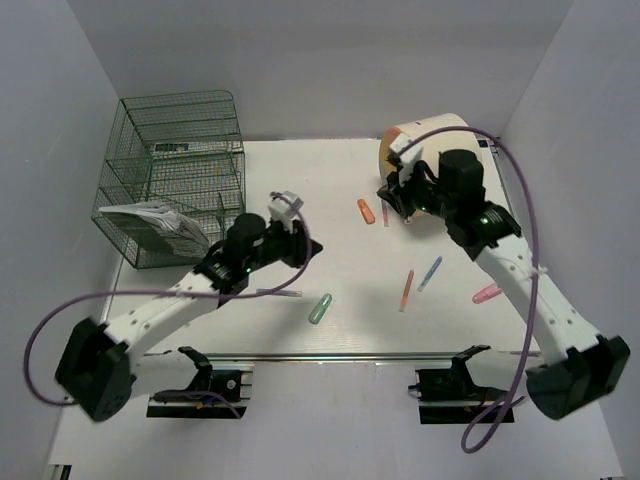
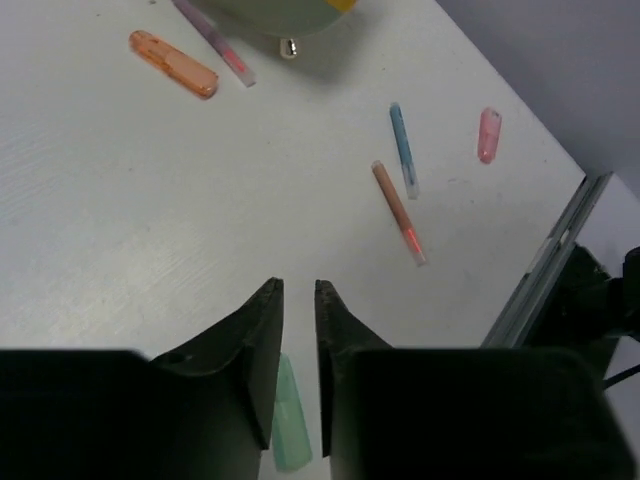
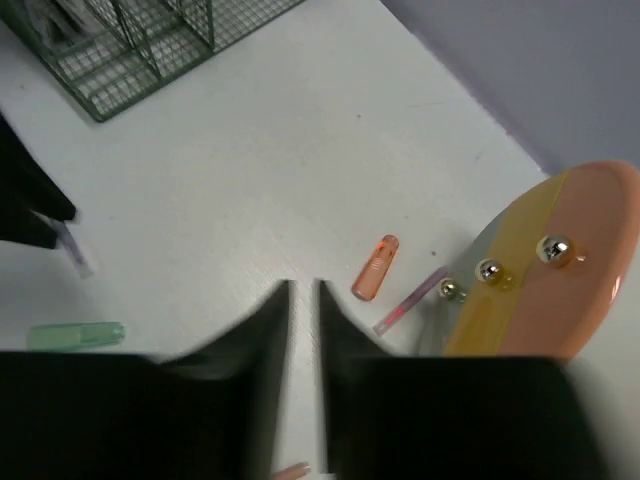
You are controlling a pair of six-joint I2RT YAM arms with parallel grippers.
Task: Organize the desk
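Left gripper (image 2: 298, 286) jaws a narrow slit apart, empty; right gripper (image 3: 304, 288) same. Green marker (image 2: 290, 430) lies on the white bench (image 2: 120, 220) just under the left fingers. I'd open wider, square across its barrel, drop straight, then close.

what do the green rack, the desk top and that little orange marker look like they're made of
The green rack looks like thin metal wire joined in a grid with a green coating, going by the see-through mesh. The desk is a smooth matte white board, probably laminate, showing no glare, with a silvery metal rail at its near edge. The orange marker is likely translucent, slightly glossy plastic.
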